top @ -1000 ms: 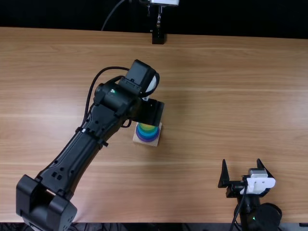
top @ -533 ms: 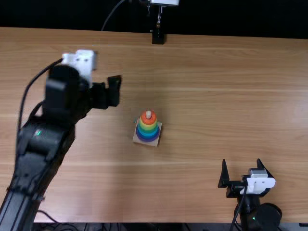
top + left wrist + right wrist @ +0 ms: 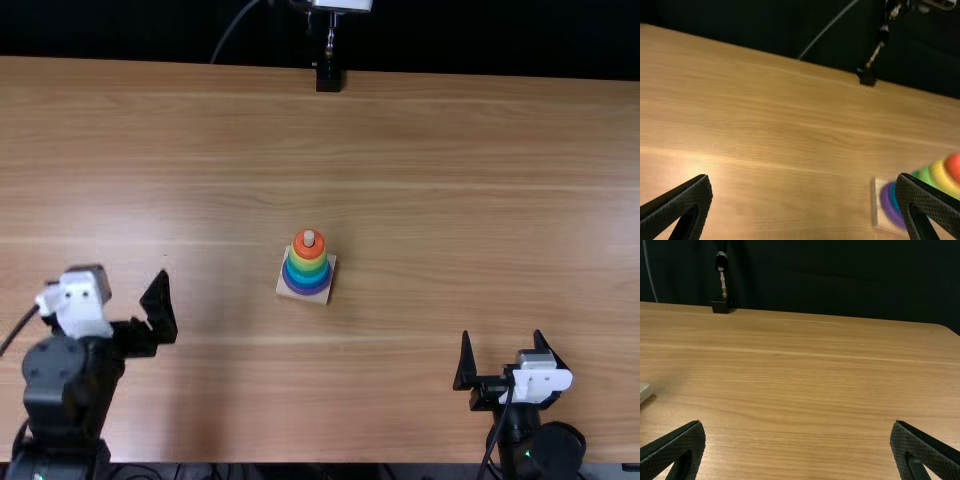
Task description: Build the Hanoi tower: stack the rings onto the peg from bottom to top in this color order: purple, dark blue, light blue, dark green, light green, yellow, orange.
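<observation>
Checking reach: ring tower (image 3: 307,265) stands upright on the table (image 3: 450,200), forward and inboard of the left gripper (image 3: 804,177), nearer it than the right gripper (image 3: 798,423). Both wide, empty. Ring tower looks complete; likely no grasp needed.

From high above, the top view is looking steeply down on the ring tower (image 3: 306,265). Left and right of the tower, lower wrist views are facing the far edge, both catching its base (image 3: 321,298) and the black mount (image 3: 328,77).
</observation>
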